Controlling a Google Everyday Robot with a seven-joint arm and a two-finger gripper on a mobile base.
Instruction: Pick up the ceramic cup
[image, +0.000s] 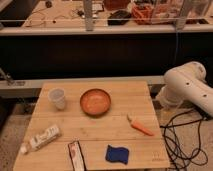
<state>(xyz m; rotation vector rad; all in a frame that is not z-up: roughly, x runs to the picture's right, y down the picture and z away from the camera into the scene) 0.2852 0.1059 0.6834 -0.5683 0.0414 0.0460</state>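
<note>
On the table (100, 128), a bottle (44, 137) lies lower left. The cup (58, 98) stands upright left of centre, near the bowl (95, 101) but apart. A carrot (140, 127) lies further right. The arm (187, 87) is at the right edge, its gripper in frame, jaws apart.

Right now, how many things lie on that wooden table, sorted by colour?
Whitish: 2 (ceramic cup, bottle)
Orange: 2 (bowl, carrot-shaped piece)
Blue: 1 (cloth)
Red-and-white: 1 (packet)
Total: 6
The gripper is in view with the white arm, right of the table.
</note>
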